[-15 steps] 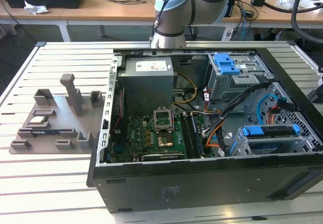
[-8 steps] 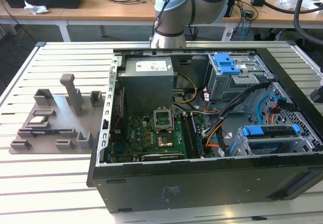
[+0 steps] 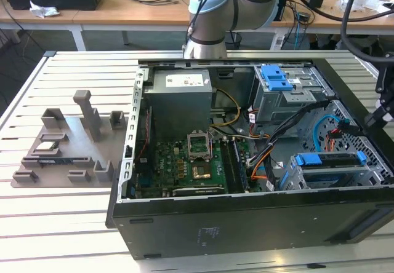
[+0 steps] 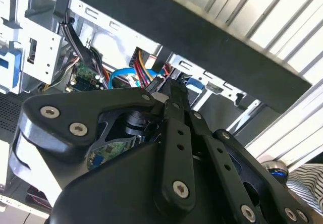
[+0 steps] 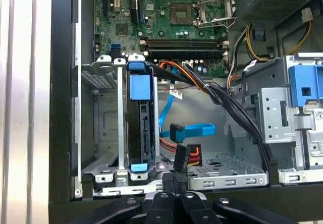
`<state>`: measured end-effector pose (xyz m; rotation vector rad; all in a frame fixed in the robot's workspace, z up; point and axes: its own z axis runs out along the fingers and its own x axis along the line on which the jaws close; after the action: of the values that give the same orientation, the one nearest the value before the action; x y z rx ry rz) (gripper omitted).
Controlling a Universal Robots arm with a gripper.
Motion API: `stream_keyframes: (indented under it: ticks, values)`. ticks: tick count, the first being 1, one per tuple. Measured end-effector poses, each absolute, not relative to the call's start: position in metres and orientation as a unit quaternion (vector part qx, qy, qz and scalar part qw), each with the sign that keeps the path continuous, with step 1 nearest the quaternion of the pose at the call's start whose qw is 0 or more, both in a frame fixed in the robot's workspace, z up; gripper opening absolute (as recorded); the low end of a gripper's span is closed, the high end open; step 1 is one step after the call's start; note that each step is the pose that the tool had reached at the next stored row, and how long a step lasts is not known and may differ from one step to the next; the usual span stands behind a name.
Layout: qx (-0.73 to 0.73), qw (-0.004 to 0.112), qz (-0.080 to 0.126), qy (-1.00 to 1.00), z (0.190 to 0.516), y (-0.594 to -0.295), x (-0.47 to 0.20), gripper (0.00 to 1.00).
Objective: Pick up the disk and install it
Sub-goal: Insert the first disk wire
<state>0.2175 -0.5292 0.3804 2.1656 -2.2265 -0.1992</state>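
Your gripper (image 5: 174, 179), fingers closed on nothing, hangs at the case's edge, beside the drive cage (image 5: 103, 133) where the disk (image 5: 140, 125) sits seated.

You are looking past the black gripper (image 4: 169, 95), its jaws drawn together at the tip, into the open computer case (image 4: 202, 37). Beyond the tip lie blue and red cables (image 4: 132, 73), a green circuit board (image 4: 83, 72) and a silver drive cage (image 4: 30, 42).
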Motion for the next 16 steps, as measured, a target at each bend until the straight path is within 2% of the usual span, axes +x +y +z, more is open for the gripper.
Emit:
stream_keyframes:
  ticks: [12, 13, 14, 16]
  values:
    - [0.696, 0.016, -0.063, -0.716, 0.3741, -0.5215, 0.2081, 0.11]
    - [0.696, 0.016, -0.063, -0.716, 0.3741, -0.5215, 0.2081, 0.17]
    - [0.696, 0.016, -0.063, -0.716, 0.3741, -0.5215, 0.2081, 0.17]
    - [0.696, 0.016, -0.063, -0.716, 0.3741, -0.5215, 0.2081, 0.29]
